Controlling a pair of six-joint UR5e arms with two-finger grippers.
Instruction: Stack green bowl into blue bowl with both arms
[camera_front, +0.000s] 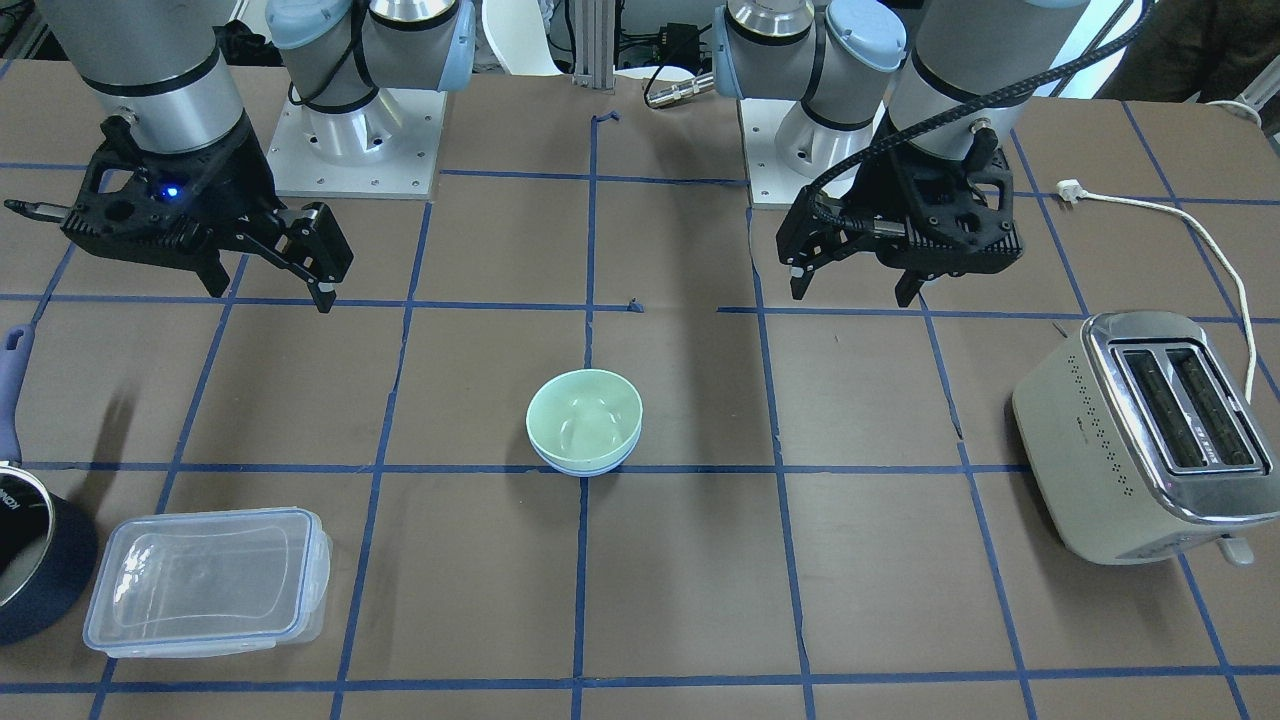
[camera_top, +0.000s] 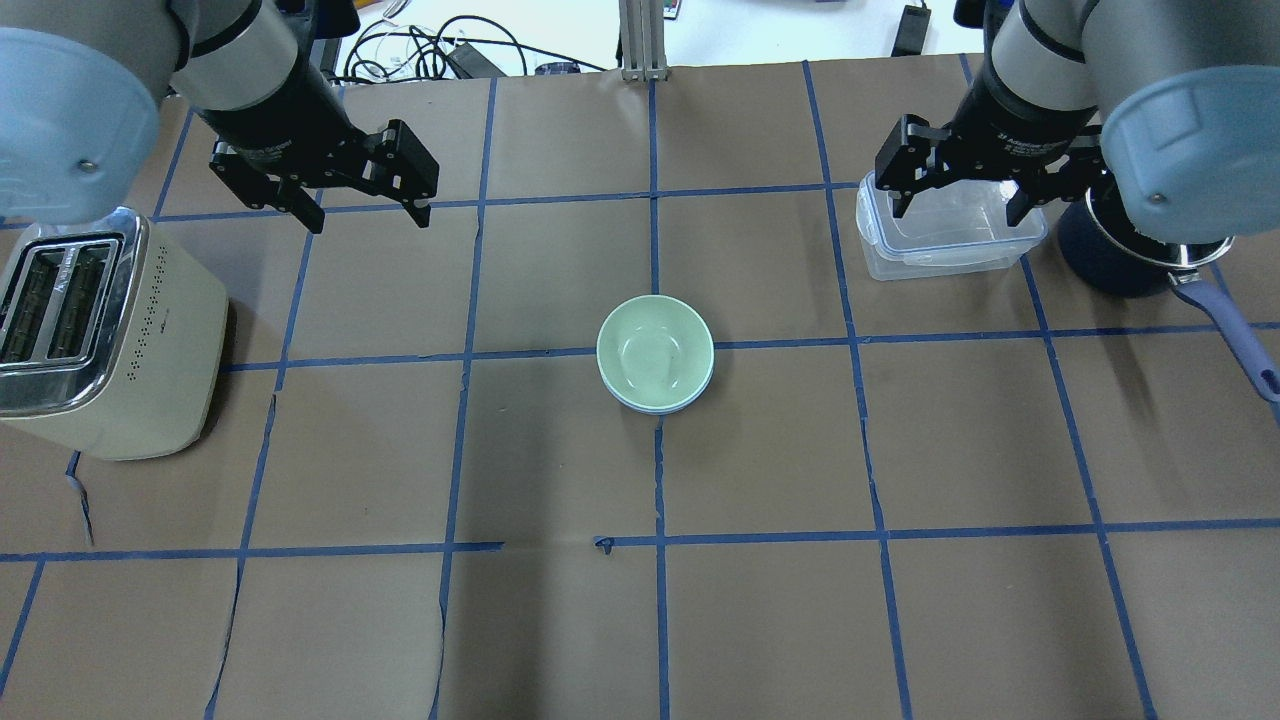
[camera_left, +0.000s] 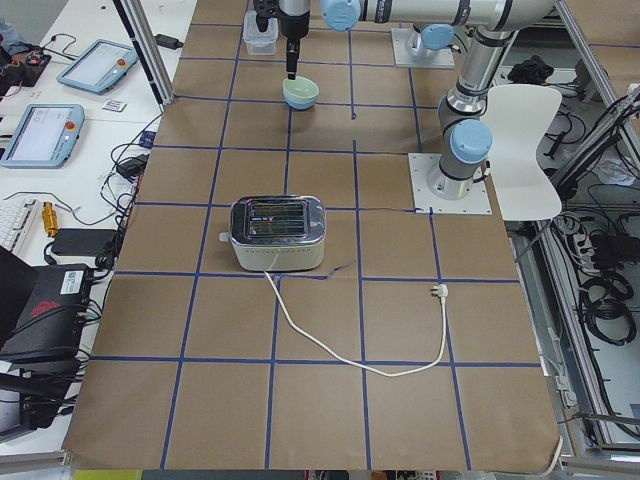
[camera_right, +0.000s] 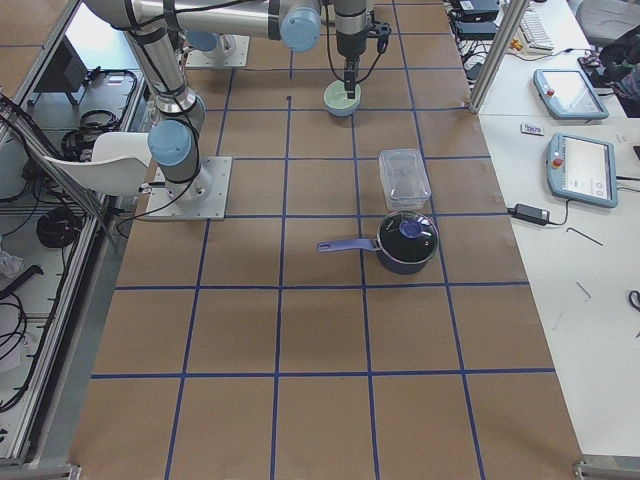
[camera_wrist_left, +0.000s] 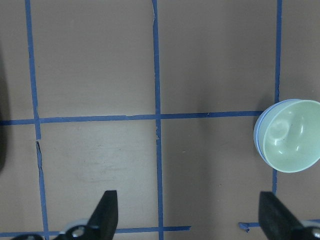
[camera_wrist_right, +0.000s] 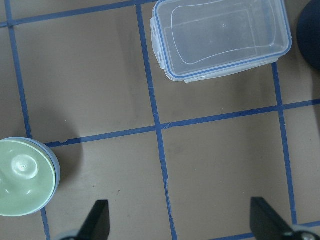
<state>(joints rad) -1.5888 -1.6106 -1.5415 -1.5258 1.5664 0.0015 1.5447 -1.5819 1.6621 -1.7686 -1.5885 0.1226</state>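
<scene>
In the front-facing view we find the small round glossy mint-green bowl nested in the same-sized glossy sky-blue bowl at the middle of the brown blue-taped table, well apart from the black two-finger left gripper and right gripper, both raised, spread wide and empty. In the overhead view we see the stack between the two grippers, touching neither. In the wrist views it lies at the edge of view, outside the parted fingers of each gripper.
</scene>
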